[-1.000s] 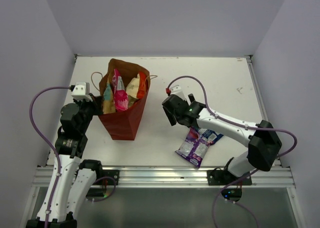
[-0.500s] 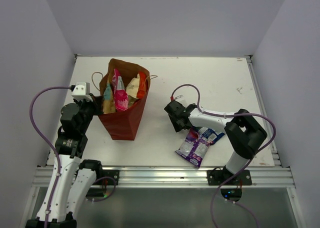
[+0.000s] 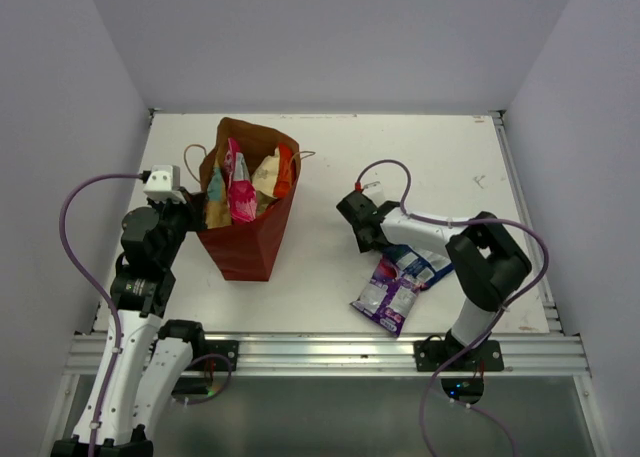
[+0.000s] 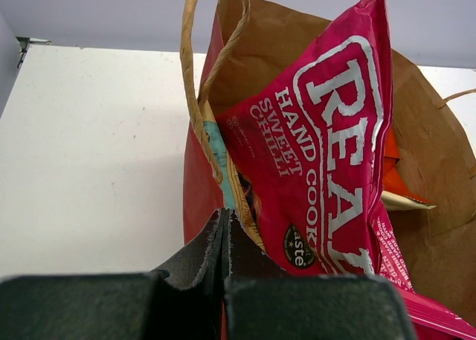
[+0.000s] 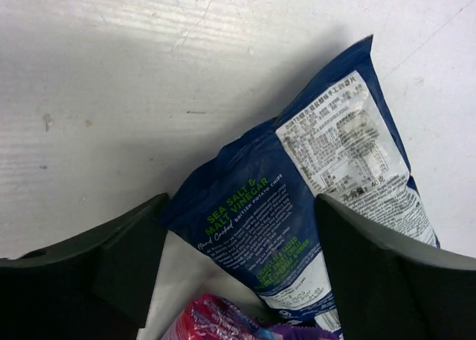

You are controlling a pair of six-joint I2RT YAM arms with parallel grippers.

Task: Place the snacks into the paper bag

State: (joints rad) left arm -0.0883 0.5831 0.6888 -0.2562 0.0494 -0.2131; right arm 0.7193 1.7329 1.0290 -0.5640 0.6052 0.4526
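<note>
The red paper bag (image 3: pixel 245 252) stands upright at the left; its brown inside shows in the left wrist view (image 4: pixel 282 50). In it stand a pink-magenta packet (image 3: pixel 238 192) (image 4: pixel 327 146), a tan-brown one (image 3: pixel 266 177) and an orange-red one (image 3: pixel 285 169). My left gripper (image 3: pixel 195 217) (image 4: pixel 225 213) is shut on the bag's left rim. The blue-white packet (image 3: pixel 415 270) (image 5: pixel 312 199) lies on the table, partly on the purple-silver packet (image 3: pixel 388 297) (image 5: pixel 216 321). My right gripper (image 3: pixel 368 235) (image 5: pixel 242 206) is open, low over the blue-white packet's near end.
A cord handle (image 4: pixel 201 72) loops above my left fingers. A teal and yellow packet edge (image 4: pixel 223 154) stands against the bag's left wall. Walls close in the white table (image 3: pixel 420 157) at the back and both sides. A metal rail (image 3: pixel 330 352) runs along the front.
My right arm folded in and its gripper dropped and shifted slightly right, to the blue-white packet. The left arm, bag and packets have not moved.
</note>
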